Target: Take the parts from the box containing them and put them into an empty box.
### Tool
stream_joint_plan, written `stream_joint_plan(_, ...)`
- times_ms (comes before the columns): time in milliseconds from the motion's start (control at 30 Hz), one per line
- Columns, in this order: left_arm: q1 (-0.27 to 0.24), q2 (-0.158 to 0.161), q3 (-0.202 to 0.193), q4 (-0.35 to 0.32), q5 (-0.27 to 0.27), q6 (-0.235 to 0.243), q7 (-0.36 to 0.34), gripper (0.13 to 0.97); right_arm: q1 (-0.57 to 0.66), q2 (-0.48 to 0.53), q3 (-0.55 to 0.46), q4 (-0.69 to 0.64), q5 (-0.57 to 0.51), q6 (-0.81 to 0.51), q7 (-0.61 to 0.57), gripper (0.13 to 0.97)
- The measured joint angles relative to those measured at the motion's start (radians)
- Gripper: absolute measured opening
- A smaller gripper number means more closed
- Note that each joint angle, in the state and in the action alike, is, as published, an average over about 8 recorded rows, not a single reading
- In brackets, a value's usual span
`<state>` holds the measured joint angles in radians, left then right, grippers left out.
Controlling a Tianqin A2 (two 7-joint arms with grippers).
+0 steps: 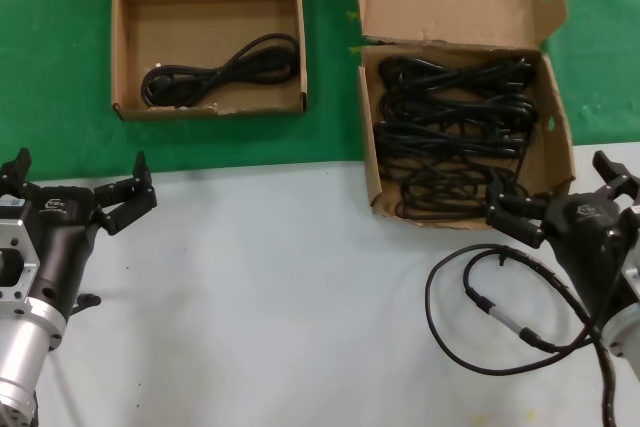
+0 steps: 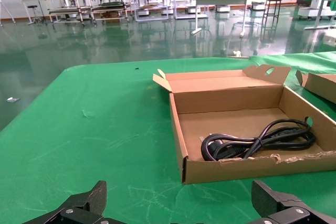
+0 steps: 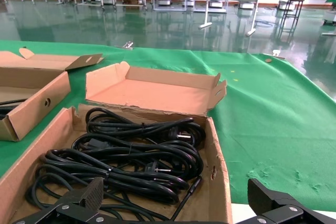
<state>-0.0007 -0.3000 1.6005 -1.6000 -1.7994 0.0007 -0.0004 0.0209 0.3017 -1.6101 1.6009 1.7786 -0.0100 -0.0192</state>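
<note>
Several bundled black power cords (image 1: 455, 137) lie in the cardboard box with the tall slotted lid (image 1: 368, 162) at the back right; they also show in the right wrist view (image 3: 131, 156). The lower box (image 1: 120, 47) at the back left holds one coiled cord (image 1: 215, 72), which also shows in the left wrist view (image 2: 257, 142). My right gripper (image 1: 553, 182) is open and empty, just short of the full box's front right corner (image 3: 218, 177). My left gripper (image 1: 78, 179) is open and empty over the white table, well short of the lower box (image 2: 236, 169).
The robot's thick black cable with a silver connector (image 1: 500, 322) loops on the white table by the right arm. Green cloth (image 1: 330, 137) covers the back of the table under both boxes. The white surface (image 1: 280, 297) lies between the arms.
</note>
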Motion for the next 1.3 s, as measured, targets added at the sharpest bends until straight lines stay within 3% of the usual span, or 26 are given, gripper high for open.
stream_joint_plan(1300, 0.000, 0.000, 0.000, 0.000, 0.000, 0.000, 0.000, 0.966, 0.000, 0.000, 0.000, 0.000, 0.000, 0.000, 0.000, 0.966)
